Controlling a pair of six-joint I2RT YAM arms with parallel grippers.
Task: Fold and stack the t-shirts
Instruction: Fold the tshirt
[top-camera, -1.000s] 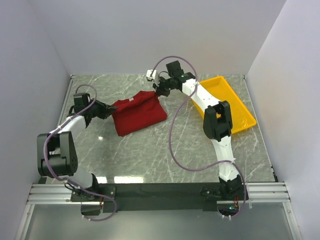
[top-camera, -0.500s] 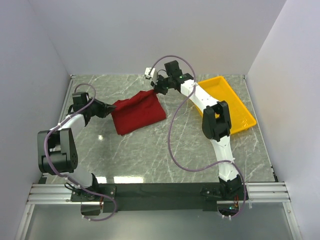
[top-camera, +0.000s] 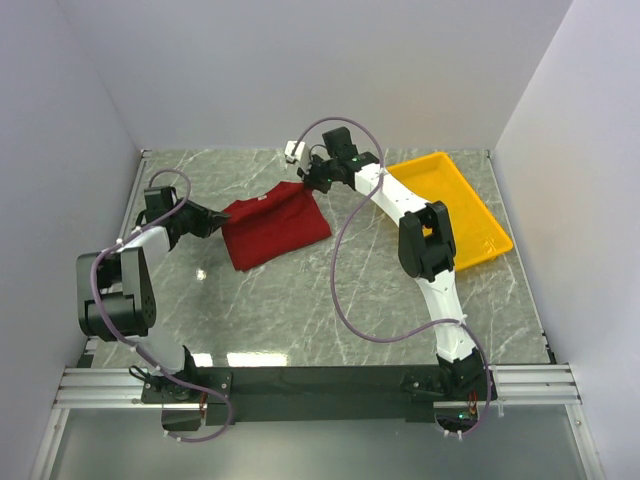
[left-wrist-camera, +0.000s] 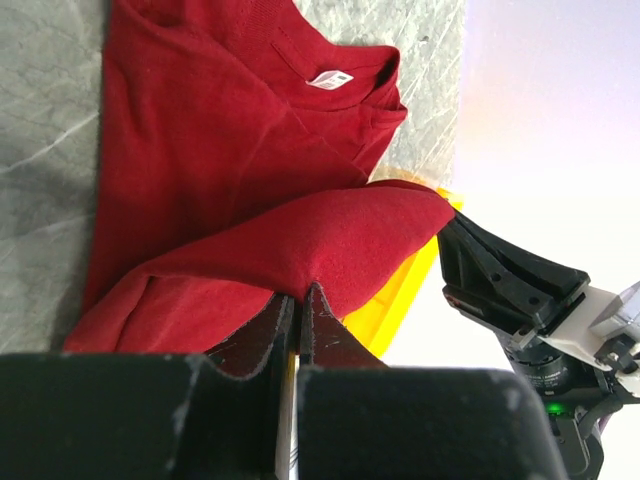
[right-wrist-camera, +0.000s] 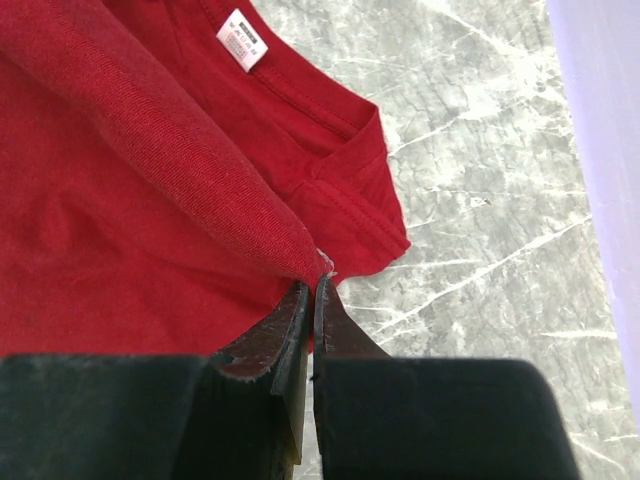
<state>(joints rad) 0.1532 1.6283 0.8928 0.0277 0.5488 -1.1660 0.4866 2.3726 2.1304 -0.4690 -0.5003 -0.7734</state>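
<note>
Left gripper (left-wrist-camera: 297, 298): jaws closed, pinching a raised fold of the dark red t-shirt (top-camera: 272, 228). Right gripper (right-wrist-camera: 310, 292): jaws closed on the far end of the same fold, just beside the collar. The garment spans between both grippers on the marble table (top-camera: 300, 300), neck label (right-wrist-camera: 240, 40) up. The yellow tray (top-camera: 470, 190) lies right of the right gripper.
</note>
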